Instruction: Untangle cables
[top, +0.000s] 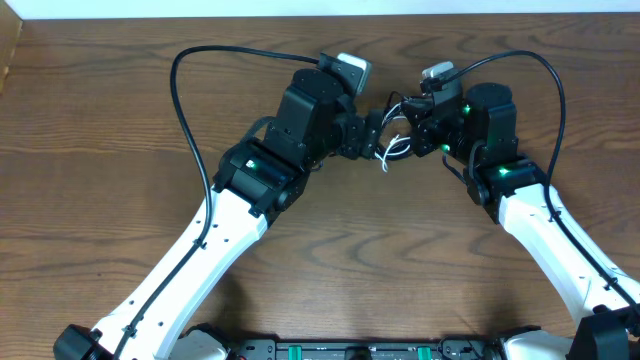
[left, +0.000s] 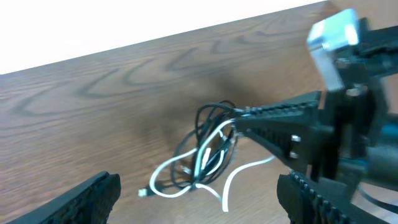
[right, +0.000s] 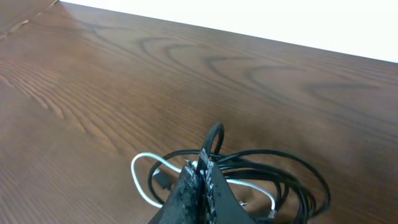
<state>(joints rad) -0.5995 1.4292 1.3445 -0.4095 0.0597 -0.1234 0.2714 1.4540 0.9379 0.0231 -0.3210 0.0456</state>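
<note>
The tangled cables (top: 393, 148) hang bunched above the wooden table between my two grippers. In the left wrist view the white cable (left: 166, 169) loops through the black cables (left: 205, 121). My left gripper (left: 199, 200) is open wide, its fingers on either side of the tangle and a little short of it; in the overhead view it (top: 377, 135) sits just left of the bunch. My right gripper (right: 203, 177) is shut on a black cable (right: 292, 167) at the top of the bunch, with the white cable (right: 138, 180) beneath. It also shows in the left wrist view (left: 249, 118) and the overhead view (top: 414, 128).
The wooden table (top: 90, 150) extends all around. Thick black arm wires (top: 550, 75) arc over the left arm (top: 185, 90) and the right arm. The table's far edge (top: 300, 18) lies just behind the grippers.
</note>
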